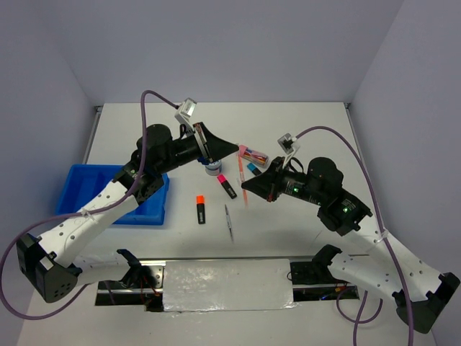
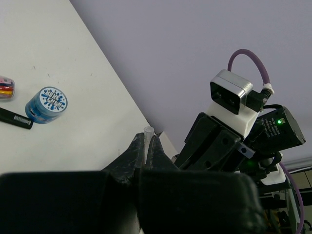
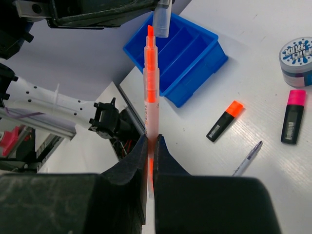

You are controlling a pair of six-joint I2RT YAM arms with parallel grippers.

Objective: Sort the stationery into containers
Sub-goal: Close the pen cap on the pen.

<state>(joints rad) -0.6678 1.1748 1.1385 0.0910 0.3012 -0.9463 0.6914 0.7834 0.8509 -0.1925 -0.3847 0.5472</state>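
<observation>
My right gripper [image 3: 151, 141] is shut on a thin pink-orange pen [image 3: 151, 92], its bare orange tip pointing up at a clear cap [image 3: 161, 19]. My left gripper [image 2: 147, 141] is shut on that clear cap [image 2: 148, 132]. In the top view both grippers meet above mid-table, left [image 1: 234, 148] and right [image 1: 248, 189], with the pen [image 1: 243, 176] between them. On the table lie an orange-capped highlighter [image 1: 201, 209], a pink-capped highlighter [image 1: 227, 186], a grey pen [image 1: 229, 221], a blue-white tub [image 1: 214, 168] and a pink case [image 1: 253, 155]. The blue tray [image 1: 108, 194] stands at the left.
A blue-capped highlighter [image 1: 252, 169] lies just beyond my right gripper. The left arm's forearm crosses over the tray. White walls close in the table at the back and both sides.
</observation>
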